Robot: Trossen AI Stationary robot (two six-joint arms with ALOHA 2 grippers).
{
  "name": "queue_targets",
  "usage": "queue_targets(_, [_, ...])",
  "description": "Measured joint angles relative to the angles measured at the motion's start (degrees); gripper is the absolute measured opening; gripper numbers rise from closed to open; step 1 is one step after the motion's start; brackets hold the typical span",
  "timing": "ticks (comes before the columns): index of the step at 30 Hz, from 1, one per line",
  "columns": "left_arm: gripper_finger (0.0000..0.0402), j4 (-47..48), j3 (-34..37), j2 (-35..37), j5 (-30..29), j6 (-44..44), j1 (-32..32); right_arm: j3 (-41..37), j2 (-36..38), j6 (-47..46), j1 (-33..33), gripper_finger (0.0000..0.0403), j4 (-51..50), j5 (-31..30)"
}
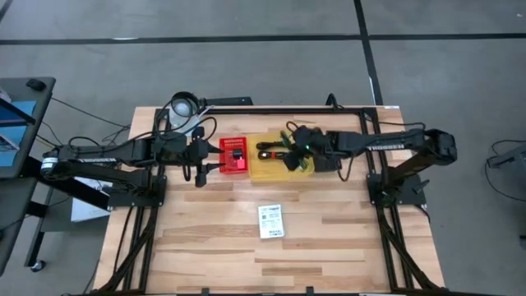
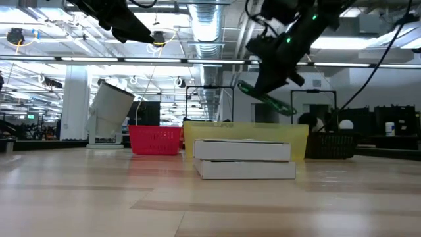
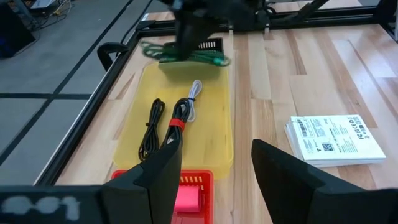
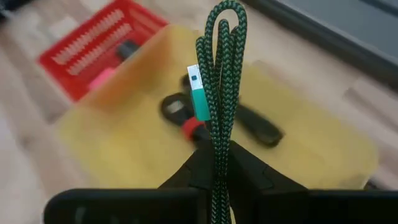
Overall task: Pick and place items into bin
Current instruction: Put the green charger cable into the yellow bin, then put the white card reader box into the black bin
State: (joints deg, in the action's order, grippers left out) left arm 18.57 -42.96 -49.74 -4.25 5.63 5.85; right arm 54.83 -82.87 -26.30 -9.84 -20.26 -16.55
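My right gripper (image 1: 297, 158) is shut on a folded green braided cable (image 4: 217, 81) and hovers over the yellow bin (image 1: 267, 170). In the bin lie a coiled black cable with a red tie (image 3: 177, 121), another black cable (image 3: 151, 127) and a thin silver cable (image 3: 194, 96). My left gripper (image 3: 217, 168) is open and touches nothing, above the red basket (image 1: 234, 156) to the bin's left. A small black piece (image 4: 126, 48) sits in that basket. The flat white printed packet (image 1: 270, 220) lies flat on the table, nearer than the bin. My right gripper (image 4: 214, 155) pinches the folded green cable between its two fingers, several strands together, about mid-length (image 4: 219, 134). The fingers come from above, slanting in from the table's right, and lie across the bundle. The bundle is lifted clear and tilted over the bin (image 2: 247, 135), its looped end (image 4: 227, 12) free.
A large white device on a stand sits near the table's far edge, behind my left arm. The red basket (image 2: 154, 139) sits close against the bin's left side. A black frame rail (image 1: 288, 108) runs along the far edge. Bare wood spreads around the packet (image 2: 243, 158).
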Motion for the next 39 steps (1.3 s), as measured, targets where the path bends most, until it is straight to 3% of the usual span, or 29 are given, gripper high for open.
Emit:
queue_targets(6, [0.0187,0.02,0.0,0.0,0.0,0.46,0.0,0.0,-4.32,5.34,-5.1,0.0021,1.21,3.18])
queue_targets(13, [0.0187,0.19,0.0,0.0,-0.02,0.64,0.0,0.02,-8.26,6.86,-5.91,0.0078,2.38,4.69])
queue_targets(22, [0.0187,0.64,0.0,0.0,-0.02,0.64,0.0,0.02,-4.49,8.55,-4.41,0.0102,3.32,3.41])
queue_targets(31, [0.0187,2.25,0.0,0.0,-0.02,0.66,0.0,0.02,4.68,18.26,7.03,0.0098,2.75,-1.68])
queue_targets(35, [0.0187,2.21,0.0,-0.02,-0.02,0.64,0.01,0.04,5.52,27.04,15.68,0.0098,0.23,-5.73])
queue_targets(39, [0.0187,2.16,0.0,-0.04,0.0,-0.37,0.0,0.09,4.8,27.39,23.09,0.0098,-2.54,-11.56])
